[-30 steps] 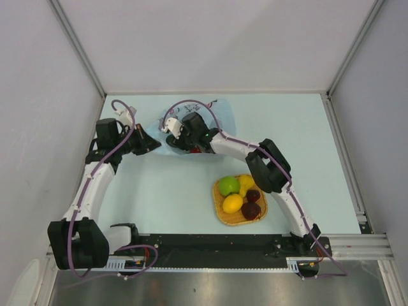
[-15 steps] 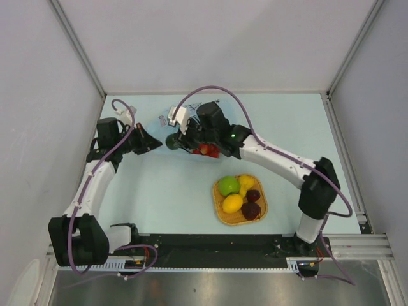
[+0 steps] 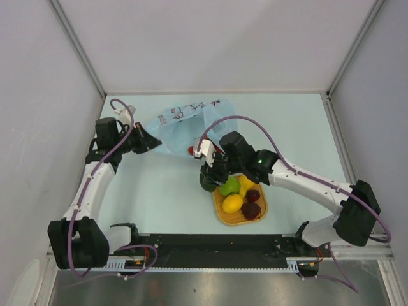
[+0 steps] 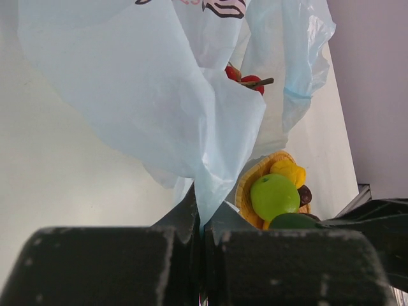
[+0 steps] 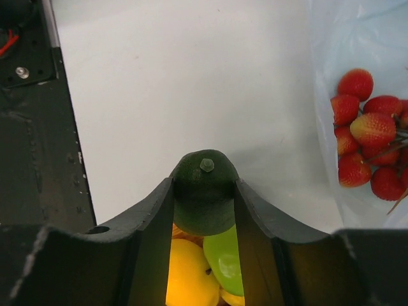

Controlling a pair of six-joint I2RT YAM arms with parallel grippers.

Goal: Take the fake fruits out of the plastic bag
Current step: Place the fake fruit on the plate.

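Observation:
My right gripper [image 3: 210,175] is shut on the dark green oval fruit [image 5: 204,191] and holds it over the left rim of the orange woven tray [image 3: 223,213]. The tray holds a green round fruit [image 3: 229,186], a yellow lemon [image 3: 233,203], a yellow pear-like fruit [image 3: 246,183] and two dark red fruits [image 3: 251,210]. My left gripper [image 3: 152,144] is shut on the edge of the light-blue plastic bag [image 3: 185,124] and lifts it [image 4: 153,83]. Small red strawberries [image 5: 373,159] lie in the bag's mouth; they also show in the top view [image 3: 191,150].
The black rail [image 3: 210,242] with the arm bases runs along the near edge. Grey walls close the table at the left, back and right.
My right gripper came out of the bag with the dark green fruit and moved toward me to the tray. The bag spread out and its print shows.

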